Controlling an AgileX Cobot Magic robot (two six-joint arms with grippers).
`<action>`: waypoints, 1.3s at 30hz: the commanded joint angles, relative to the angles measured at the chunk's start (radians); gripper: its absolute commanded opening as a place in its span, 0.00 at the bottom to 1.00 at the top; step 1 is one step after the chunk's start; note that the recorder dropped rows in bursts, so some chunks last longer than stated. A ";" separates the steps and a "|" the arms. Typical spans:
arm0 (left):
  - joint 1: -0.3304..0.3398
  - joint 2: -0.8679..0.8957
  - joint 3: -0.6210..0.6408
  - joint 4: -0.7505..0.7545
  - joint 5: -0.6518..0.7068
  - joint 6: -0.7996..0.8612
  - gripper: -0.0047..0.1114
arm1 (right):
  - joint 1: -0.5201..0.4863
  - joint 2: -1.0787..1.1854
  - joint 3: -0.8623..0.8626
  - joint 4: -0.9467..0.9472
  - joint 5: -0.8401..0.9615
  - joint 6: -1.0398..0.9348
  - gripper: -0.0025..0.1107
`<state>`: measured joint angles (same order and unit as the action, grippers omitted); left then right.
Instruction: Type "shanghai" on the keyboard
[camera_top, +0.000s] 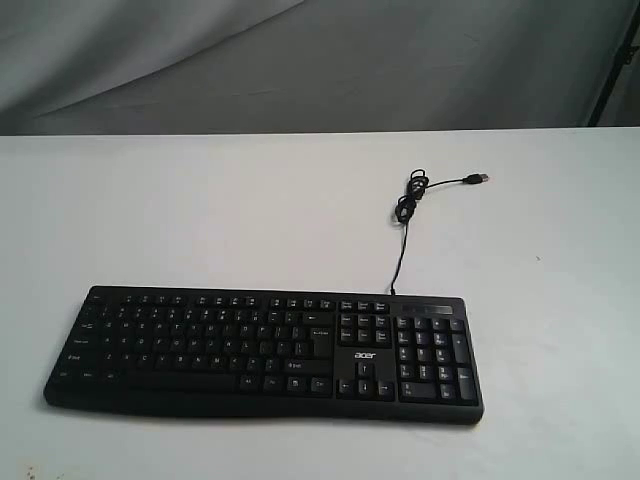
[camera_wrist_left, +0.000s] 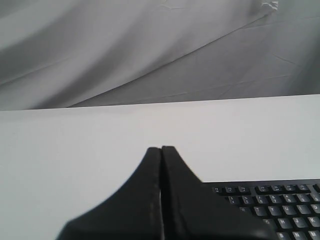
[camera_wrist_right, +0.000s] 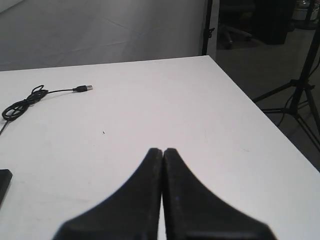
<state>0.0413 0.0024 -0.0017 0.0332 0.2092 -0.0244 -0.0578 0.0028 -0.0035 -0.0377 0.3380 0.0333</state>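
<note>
The black keyboard (camera_top: 265, 350) with white legends and an "acer" logo lies flat near the front of the white table (camera_top: 200, 210). Its thin USB cable (camera_top: 412, 195) runs back to a loose coil and a free plug. Neither arm shows in the exterior view. In the left wrist view my left gripper (camera_wrist_left: 161, 149) is shut and empty, with the keyboard's function-key corner (camera_wrist_left: 270, 202) just beside its fingers. My right gripper (camera_wrist_right: 163, 150) is also shut and empty over bare table; only a keyboard corner (camera_wrist_right: 4, 181) and the coiled cable (camera_wrist_right: 25, 100) show there.
The table's right edge (camera_wrist_right: 260, 107) drops off to a floor with tripod legs (camera_wrist_right: 295, 95) and a chair. A grey cloth backdrop (camera_top: 300, 60) hangs behind the table's far edge.
</note>
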 joint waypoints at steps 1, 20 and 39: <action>-0.006 -0.002 0.002 -0.005 -0.011 -0.002 0.04 | -0.002 -0.003 0.004 -0.064 -0.171 -0.026 0.02; -0.006 -0.002 0.002 -0.005 -0.011 -0.002 0.04 | -0.002 -0.003 -0.002 0.068 -1.055 0.440 0.02; -0.006 -0.002 0.002 -0.005 -0.011 -0.002 0.04 | 0.042 0.918 -1.260 -0.001 0.323 -0.089 0.02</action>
<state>0.0413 0.0024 -0.0017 0.0332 0.2092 -0.0244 -0.0349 0.7919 -1.1181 -0.1650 0.4263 0.1686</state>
